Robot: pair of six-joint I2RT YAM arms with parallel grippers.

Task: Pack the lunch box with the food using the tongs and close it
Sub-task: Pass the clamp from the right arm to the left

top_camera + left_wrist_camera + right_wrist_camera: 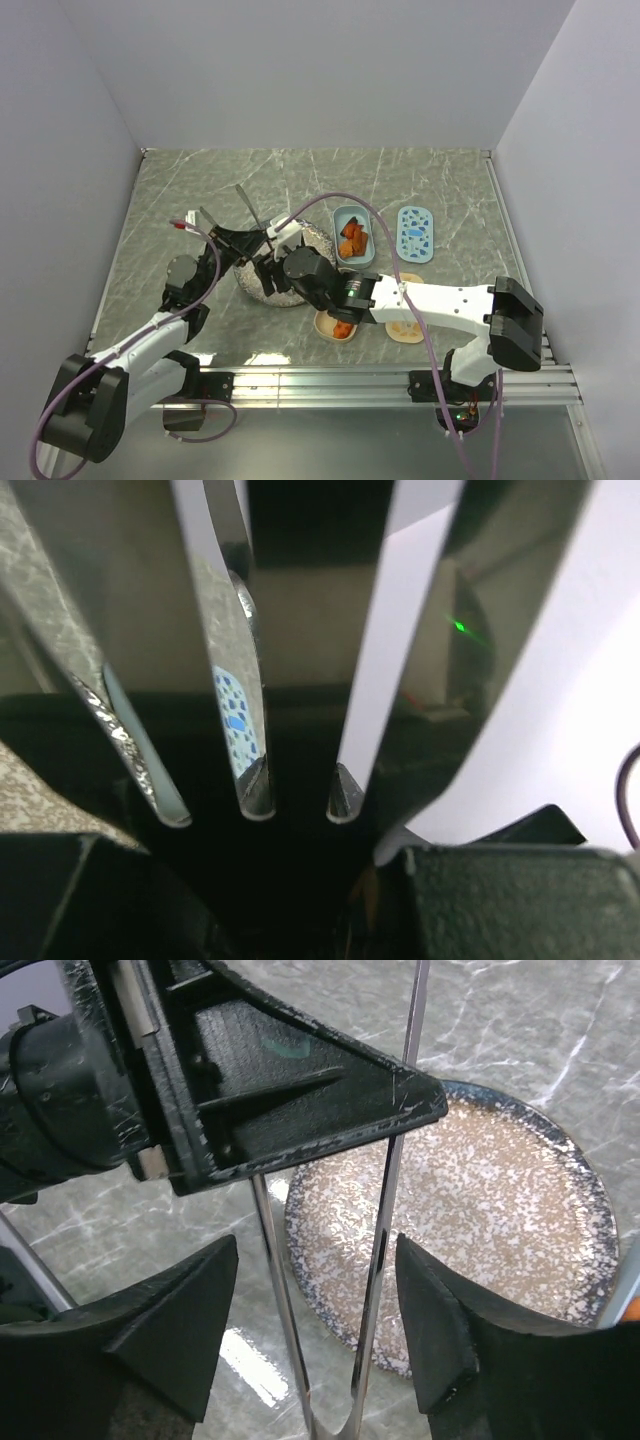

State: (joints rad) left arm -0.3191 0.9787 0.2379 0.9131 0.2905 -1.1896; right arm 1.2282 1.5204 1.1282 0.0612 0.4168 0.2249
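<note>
— Who is holding the tongs (372,1260)?
— The left gripper (240,243) is pinching them, I judge; the right gripper (315,1295) is standing open around both arms, touching neither.
— Where is the food (351,240) sitting?
— Mostly in the blue box (337,214), beside the lid (415,233); some in the near tub (325,325).
— What is worrying you?
— A skewed pinch; the tongs could be twisting loose onto the plate (480,1190).

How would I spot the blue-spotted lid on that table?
On the marble table, find the light blue tub of orange chunks. The flat oval just right of it is the lid. It alone has blue blotches; the nearer lid is beige.
</note>
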